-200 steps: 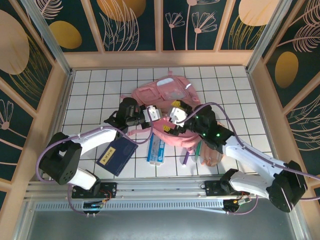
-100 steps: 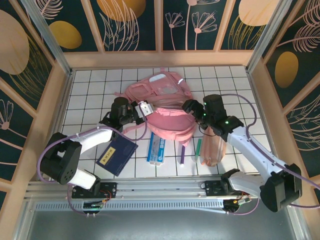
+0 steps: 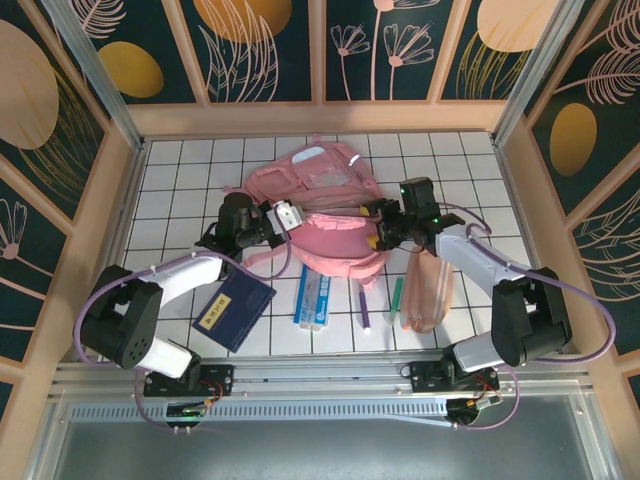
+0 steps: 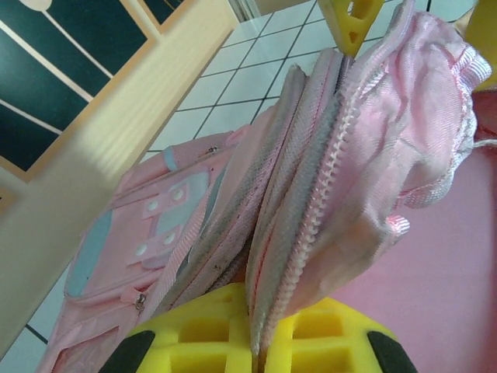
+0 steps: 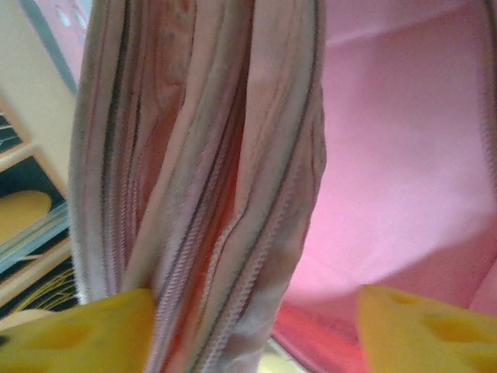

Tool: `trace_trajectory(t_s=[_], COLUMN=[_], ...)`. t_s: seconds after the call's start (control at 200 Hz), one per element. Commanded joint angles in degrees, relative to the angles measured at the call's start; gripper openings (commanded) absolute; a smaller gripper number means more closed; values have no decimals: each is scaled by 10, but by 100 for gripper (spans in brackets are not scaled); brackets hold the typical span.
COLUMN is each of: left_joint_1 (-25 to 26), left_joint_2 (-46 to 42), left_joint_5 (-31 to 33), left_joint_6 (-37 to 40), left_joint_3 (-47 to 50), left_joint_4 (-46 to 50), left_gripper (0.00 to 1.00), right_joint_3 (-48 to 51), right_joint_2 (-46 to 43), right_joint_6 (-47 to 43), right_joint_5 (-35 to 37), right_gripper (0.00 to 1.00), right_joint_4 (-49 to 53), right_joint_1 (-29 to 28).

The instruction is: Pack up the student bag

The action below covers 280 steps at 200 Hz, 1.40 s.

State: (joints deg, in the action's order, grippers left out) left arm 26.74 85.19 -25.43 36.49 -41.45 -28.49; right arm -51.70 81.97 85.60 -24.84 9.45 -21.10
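Pink student bag (image 3: 325, 238): left gripper (image 4: 258, 338) clamps zipper edge (image 4: 314, 194); right gripper (image 5: 260, 330), jaws wide, straddles unclamped folds. Fabric may slip free.

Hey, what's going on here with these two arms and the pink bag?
Two robot arms are working on the pink student bag on the tiled table, seemingly holding it open for packing. The left tool is shut on the bag's zippered edge, pinching the fabric. The right tool is at the opposite side, open around another zippered edge, not clamped. A blue book, a peach pouch and pens lie nearer the arms, not yet packed.
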Motion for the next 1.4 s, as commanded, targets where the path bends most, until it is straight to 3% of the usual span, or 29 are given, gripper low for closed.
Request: trace_trajectory(t_s=[0.0,0.045,0.1,0.15,0.24,0.34,0.53,0.611,0.776,0.796,0.801,0.861,0.936,1.021,1.111,1.161,1.226,1.311,1.396], left_joint_1=[-11,-20,-34,-48,-74,-96,-101,-100,-101,-101,-100,-101,-101,-101,-101,-100,-101,-100,-101], left_joint_2=[-12,-3,12,30,72,107,122,107,35,26,23,2,-15,-23,-39,-55,-88,-138,-176], left_joint_5=[2,14,15,27,73,97,116,105,145,160,164,232,281,250,240,229,218,194,207], left_joint_6=[13,13,13,-6,-57,-125,-219,-249,-372,-393,-398,-482,-561,-604,-677,-700,-730,-762,-776], left_joint_3=[-15,-25,-42,-61,-105,-139,-165,-156,-105,-103,-103,-111,-137,-165,-156,-138,-97,-50,-28], left_joint_4=[-45,-41,-29,-22,-3,7,41,60,114,133,133,208,339,481,580,621,653,676,712], left_gripper=[0,3,8,17,23,41,56,62,65,77,86,98,99,99,99,99,99,99,99], right_joint_3=[-22,-29,-35,-33,-27,-24,-18,-32,-35,-36,-37,-35,-30,-35,-69,-87,-80,-36,-5], right_joint_2=[-1,-1,1,3,10,24,64,81,90,90,91,87,76,55,36,25,-3,-55,-79], right_joint_6=[63,64,64,64,58,26,-26,-53,-137,-147,-150,-182,-218,-249,-267,-251,-166,-74,12], right_joint_5=[2,11,19,25,47,87,131,138,172,171,171,165,155,161,191,205,199,191,225], right_gripper=[38,23,15,13,10,8,6,13,25,30,31,46,60,72,80,83,84,85,86], right_joint_4=[-57,-57,-73,-105,-170,-231,-328,-303,-263,-258,-256,-249,-239,-179,-34,40,131,123,89], right_joint_1=[-2,-3,-7,-15,-38,-70,-99,-110,-108,-107,-106,-106,-106,-105,-106,-105,-111,-168,-262])
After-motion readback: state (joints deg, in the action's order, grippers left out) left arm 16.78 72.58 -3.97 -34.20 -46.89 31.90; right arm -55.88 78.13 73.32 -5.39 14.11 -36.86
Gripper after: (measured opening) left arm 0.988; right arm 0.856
